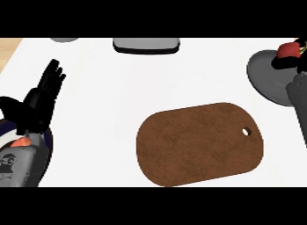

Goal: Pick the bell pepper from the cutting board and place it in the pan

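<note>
Fingers of the right hand [305, 61] curl round the red bell pepper [287, 48] (bright) over the pan [266, 81]

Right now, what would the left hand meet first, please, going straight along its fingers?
The left hand would cross bare counter, then probably reach the small grey object at the far edge.
</note>
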`<state>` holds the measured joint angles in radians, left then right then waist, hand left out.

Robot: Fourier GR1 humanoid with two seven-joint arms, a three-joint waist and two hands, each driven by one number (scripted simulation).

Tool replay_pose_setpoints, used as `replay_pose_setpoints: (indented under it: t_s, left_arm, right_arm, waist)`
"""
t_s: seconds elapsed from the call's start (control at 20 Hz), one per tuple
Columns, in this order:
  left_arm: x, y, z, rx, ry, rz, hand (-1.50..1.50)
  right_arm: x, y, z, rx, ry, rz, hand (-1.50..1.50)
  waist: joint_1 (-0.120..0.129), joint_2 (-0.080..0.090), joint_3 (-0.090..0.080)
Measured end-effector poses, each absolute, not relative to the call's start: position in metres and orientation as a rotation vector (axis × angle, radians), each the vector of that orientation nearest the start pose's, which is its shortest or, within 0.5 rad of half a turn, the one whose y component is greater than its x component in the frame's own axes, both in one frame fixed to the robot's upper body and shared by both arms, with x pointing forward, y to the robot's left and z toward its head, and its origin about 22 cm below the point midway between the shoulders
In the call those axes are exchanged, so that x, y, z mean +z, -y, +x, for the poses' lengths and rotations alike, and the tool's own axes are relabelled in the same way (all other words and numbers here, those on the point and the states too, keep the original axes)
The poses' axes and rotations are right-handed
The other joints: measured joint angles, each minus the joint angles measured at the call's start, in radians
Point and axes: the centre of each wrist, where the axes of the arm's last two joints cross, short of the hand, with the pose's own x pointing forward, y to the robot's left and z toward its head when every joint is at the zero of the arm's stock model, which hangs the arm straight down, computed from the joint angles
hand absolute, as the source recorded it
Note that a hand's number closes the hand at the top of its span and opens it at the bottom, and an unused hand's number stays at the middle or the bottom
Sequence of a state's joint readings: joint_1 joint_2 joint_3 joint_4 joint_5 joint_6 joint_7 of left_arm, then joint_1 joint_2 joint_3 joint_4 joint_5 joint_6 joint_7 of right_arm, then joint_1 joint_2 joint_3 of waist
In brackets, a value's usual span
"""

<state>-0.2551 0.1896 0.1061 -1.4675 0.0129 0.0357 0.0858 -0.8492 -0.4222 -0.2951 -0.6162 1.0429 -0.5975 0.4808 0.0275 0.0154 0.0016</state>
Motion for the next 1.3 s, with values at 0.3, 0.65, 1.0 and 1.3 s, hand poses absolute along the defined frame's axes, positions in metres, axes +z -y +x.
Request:
replay_pose_setpoints:
  t_s: [0.3,0.65,1.0,1.3]
  left_arm:
    - [0.055,-0.266,0.306,-0.076,1.647,0.162,0.0]
    - [0.057,-0.257,0.307,-0.089,1.655,0.151,0.0]
    - [0.054,-0.256,0.305,-0.092,1.654,0.145,0.0]
    - [0.059,-0.259,0.306,-0.092,1.656,0.148,0.0]
  right_arm:
    - [0.084,0.4,0.401,0.082,1.024,-1.575,1.5]
    - [0.069,0.433,0.381,0.011,1.018,-1.527,-1.5]
    - [0.045,0.435,0.371,-0.051,1.016,-1.207,-1.5]
    - [0.035,0.444,0.36,-0.098,1.113,-1.153,-1.5]
  waist:
    - [0.018,0.009,0.002]
    - [0.036,0.017,0.006]
    - [0.041,0.02,0.009]
    - [0.042,0.019,0.008]
